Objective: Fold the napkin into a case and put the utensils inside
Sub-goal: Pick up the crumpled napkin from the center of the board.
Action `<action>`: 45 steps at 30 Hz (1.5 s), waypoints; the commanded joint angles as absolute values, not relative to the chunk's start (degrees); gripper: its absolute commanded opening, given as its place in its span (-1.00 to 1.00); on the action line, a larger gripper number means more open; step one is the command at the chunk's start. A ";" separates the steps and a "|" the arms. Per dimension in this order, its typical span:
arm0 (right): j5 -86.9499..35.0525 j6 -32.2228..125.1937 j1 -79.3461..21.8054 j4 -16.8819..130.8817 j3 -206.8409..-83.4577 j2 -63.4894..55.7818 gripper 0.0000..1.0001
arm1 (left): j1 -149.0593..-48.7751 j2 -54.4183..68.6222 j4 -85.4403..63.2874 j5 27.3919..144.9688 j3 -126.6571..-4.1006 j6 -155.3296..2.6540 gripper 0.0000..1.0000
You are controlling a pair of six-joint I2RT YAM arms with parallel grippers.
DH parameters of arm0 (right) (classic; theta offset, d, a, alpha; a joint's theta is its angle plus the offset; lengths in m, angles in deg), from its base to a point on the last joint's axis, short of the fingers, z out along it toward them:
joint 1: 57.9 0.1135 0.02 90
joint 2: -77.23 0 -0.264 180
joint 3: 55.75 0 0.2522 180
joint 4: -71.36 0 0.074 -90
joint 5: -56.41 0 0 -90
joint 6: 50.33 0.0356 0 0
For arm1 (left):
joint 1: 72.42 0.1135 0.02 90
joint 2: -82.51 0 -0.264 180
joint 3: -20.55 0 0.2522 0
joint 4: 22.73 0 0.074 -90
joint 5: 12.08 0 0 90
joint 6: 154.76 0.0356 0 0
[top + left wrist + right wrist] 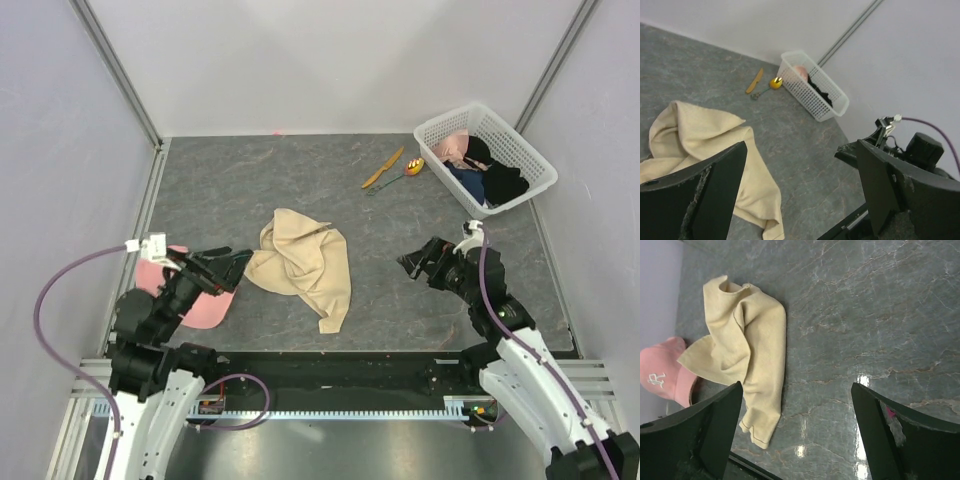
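Napkin (305, 262) seen crumpled, unfolded, mid-counter (220, 190), between arms. Orange knife (383, 168) and spoon (398, 176) laid side by side at far side, near white basket (530, 160). Left fingers (232, 270) spread, beside napkin edge, above pink cap (205, 308). Right fingers (412, 255) spread, apart from napkin.

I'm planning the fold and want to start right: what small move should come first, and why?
Probably lower the left gripper onto the napkin at its near edge to start spreading it. The napkin lies crumpled, that open gripper is beside it, and the knife and spoon lie far off by the basket.
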State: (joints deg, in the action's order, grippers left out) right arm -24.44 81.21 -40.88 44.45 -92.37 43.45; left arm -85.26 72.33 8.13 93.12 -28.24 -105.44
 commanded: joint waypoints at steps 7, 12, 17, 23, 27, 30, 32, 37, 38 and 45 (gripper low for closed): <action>-15.82 70.44 -37.35 54.51 -109.04 14.43 0.96 | -85.34 41.13 25.22 86.19 -35.84 -104.13 0.72; -19.44 67.18 -30.48 57.15 -118.19 1.31 0.96 | -85.34 36.46 23.47 79.43 -32.51 -108.44 0.73; -21.53 61.04 -25.74 56.90 -132.15 -14.24 0.96 | -85.34 30.67 20.65 78.19 -31.88 -108.53 0.64; -22.25 53.65 -23.89 47.23 -151.15 -29.20 0.92 | -85.25 28.37 27.31 72.39 -36.27 -105.80 0.65; -23.57 53.29 -21.17 43.72 -160.80 -34.73 0.89 | -85.34 28.11 37.13 69.84 -40.66 -108.17 0.68; -26.19 53.29 -18.36 40.99 -166.43 -37.46 0.81 | -85.34 27.40 40.41 68.78 -43.13 -110.63 0.68; -26.47 53.82 -16.95 40.98 -168.91 -38.87 0.70 | -85.34 26.70 41.83 68.34 -44.09 -111.52 0.66; -33.03 56.18 -12.73 37.13 -182.43 -47.74 0.40 | -85.34 21.62 41.30 68.70 -45.41 -112.04 0.57; -34.45 56.46 -12.29 35.55 -184.54 -49.23 0.37 | -85.34 20.56 41.30 67.91 -46.11 -111.70 0.56; -47.82 57.34 -8.59 30.89 -194.49 -56.80 0.22 | -85.25 15.45 41.13 67.99 -47.35 -109.50 0.54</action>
State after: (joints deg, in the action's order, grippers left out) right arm -37.14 56.29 -9.60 36.06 -189.35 -54.12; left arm -85.30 16.38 40.50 69.82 -44.91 -109.69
